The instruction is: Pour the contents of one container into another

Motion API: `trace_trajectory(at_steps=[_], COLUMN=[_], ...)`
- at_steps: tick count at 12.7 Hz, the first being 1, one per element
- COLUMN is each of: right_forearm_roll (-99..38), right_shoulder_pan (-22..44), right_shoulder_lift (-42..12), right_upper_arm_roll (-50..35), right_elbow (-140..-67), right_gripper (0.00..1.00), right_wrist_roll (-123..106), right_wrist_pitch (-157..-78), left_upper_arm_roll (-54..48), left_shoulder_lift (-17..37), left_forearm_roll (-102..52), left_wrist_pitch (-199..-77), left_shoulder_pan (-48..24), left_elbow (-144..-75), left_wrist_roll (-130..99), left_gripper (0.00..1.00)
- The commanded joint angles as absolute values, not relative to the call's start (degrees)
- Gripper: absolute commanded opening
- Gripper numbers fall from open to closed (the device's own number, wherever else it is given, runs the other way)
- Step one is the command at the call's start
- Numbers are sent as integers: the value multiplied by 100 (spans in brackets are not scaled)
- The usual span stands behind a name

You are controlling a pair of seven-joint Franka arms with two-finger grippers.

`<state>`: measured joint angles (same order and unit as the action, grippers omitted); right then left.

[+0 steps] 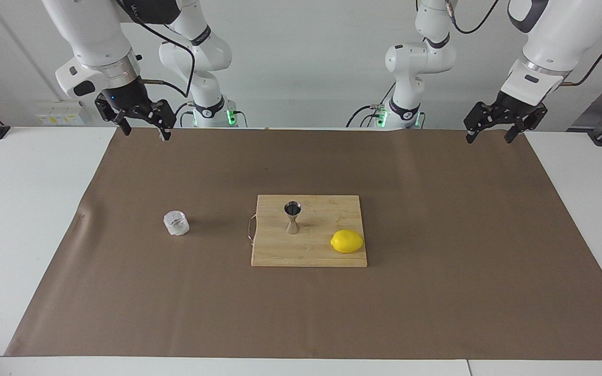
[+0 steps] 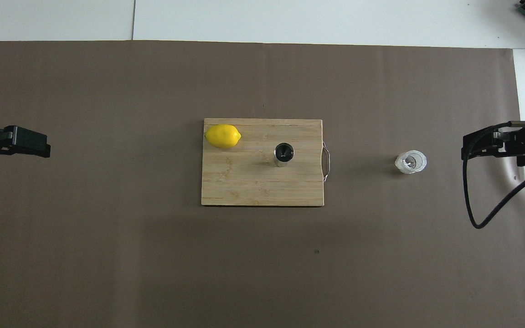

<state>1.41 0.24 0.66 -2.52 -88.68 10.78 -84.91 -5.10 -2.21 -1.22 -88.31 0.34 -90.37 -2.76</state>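
Tumbler [image 1: 176, 223] well apart from right pincer [image 1: 144, 130]

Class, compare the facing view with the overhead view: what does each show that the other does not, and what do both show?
Only the facing view shows the arms' bases, the wall and the jigger's hourglass profile. Only the overhead view looks down into the jigger and the glass tumbler. Both show the cutting board, the lemon and the brown mat.

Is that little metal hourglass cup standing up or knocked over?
Upright. The jigger stands on its base on the cutting board, open mouth facing up in the overhead view.
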Motion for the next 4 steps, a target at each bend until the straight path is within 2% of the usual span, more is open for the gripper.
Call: trace_trajectory(at_steps=[1, 4], right_forearm_roll=[-78, -88], right_shoulder_pan=[-53, -70], right_shoulder_lift=[264, 299], right_upper_arm_roll=[-308, -308], right_elbow=[-9149, -9211], right_gripper=[100, 100], right_wrist_roll=[1222, 1204], right_wrist_pitch=[-8622, -8692], left_upper_arm_roll=[-519, -519], left_shoulder_lift=[-378, -378], left_forearm_roll=[-176, -176], left_wrist_pitch=[-8815, -8815], left_shoulder_pan=[79, 88], left_elbow=[-9202, -9202], left_wrist_roll=[-237, -237], left_gripper=[100, 100])
